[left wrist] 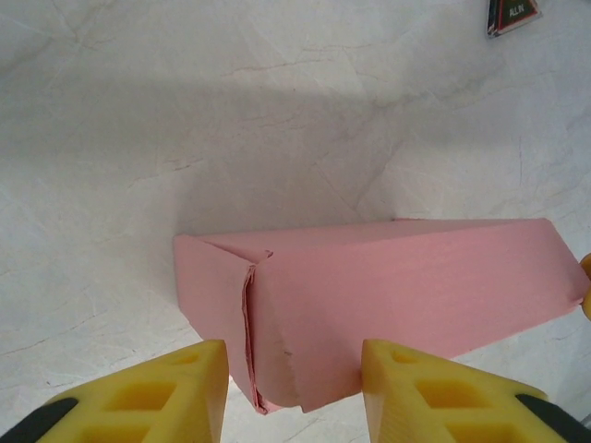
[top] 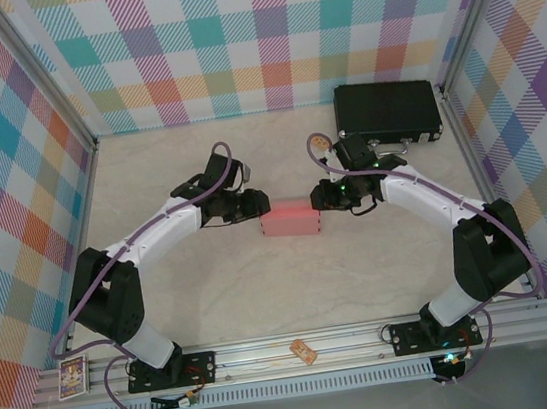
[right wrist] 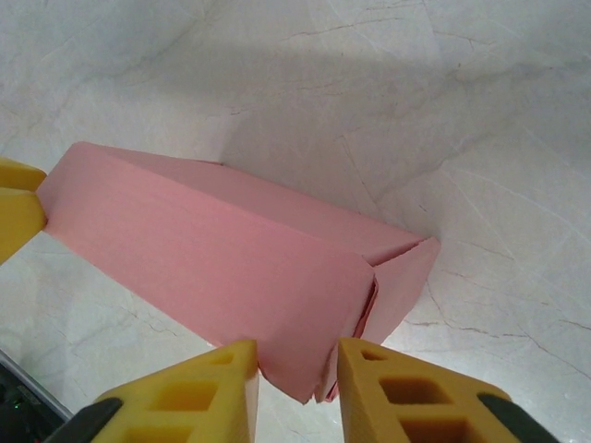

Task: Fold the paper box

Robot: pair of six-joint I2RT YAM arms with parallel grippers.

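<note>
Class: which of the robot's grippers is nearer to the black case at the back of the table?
Right. The right gripper is at the paper box's right end, in front of the black case; the left gripper is at the box's left end, farther away.

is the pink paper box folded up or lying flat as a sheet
Folded up: the paper box sits on the table as a closed rectangular block, its end flaps turned in, one seam gaping.

Overhead; wrists seemingly near paper box point(top: 290, 219)
</note>
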